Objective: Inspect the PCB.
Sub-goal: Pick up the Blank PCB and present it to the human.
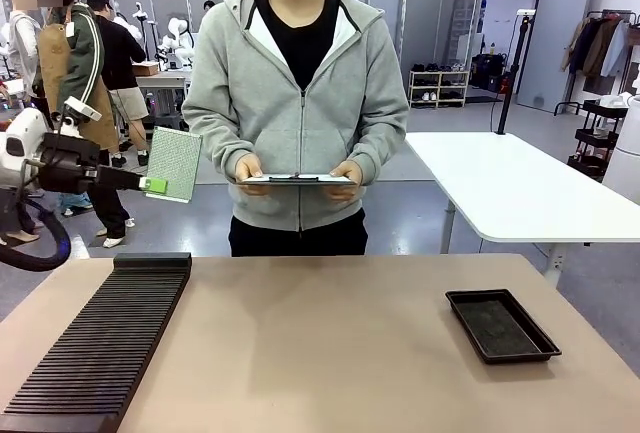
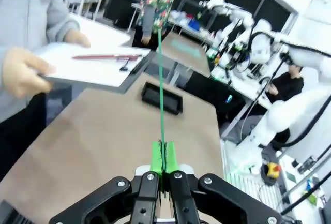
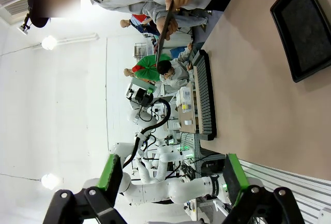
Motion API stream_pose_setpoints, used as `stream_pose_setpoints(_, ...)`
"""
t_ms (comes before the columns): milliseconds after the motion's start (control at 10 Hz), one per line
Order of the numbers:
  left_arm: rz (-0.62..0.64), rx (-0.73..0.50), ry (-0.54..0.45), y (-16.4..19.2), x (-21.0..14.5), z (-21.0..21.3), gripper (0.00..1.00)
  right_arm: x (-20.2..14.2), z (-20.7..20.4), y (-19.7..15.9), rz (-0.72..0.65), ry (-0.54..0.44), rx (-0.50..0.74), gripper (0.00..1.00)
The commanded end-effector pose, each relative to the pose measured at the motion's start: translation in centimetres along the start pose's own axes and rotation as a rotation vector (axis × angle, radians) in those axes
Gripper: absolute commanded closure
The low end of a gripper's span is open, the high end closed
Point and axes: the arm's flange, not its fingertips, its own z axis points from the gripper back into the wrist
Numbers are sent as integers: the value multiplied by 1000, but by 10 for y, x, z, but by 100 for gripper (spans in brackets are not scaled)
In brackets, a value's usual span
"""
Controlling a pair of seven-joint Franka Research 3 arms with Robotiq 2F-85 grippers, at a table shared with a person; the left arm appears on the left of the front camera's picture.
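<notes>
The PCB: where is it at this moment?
In the front view the PCB stands upright in the air at far left, clamped by the left pincer, left of the white clipboard.

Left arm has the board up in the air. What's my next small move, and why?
Probably ease the PCB sideways, nearer the person. The left gripper grips its lower corner and holds it upright, off to the person's side. The person holds the clipboard in both hands and is not reaching for it.

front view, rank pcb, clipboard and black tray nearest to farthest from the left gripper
1. PCB: clamped in the left gripper itself, raised above the table's left side.
2. clipboard: held level at the far middle.
3. black tray: flat on the table, at the right.
</notes>
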Motion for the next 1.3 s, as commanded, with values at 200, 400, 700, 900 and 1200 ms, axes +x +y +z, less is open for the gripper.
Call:
stream_pose_setpoints(200, 2, -106, -71, 44, 17, -19, 100, -1, 1, 3, 8, -2, 0, 0)
stream_pose_setpoints(400, 221, -71, -90, 62, 21, -27, 100, -1, 1, 3, 8, -2, 0, 0)
stream_pose_setpoints(700, 584, -76, -133, 63, -20, -14, 100, -1, 1, 3, 8, -2, 0, 0)
stream_pose_setpoints(900, 672, -156, -105, 51, -37, -16, 100, -1, 1, 3, 8, -2, 0, 0)
stream_pose_setpoints(1200, 728, -182, -35, 55, -44, -23, 100, -1, 1, 3, 8, -2, 0, 0)
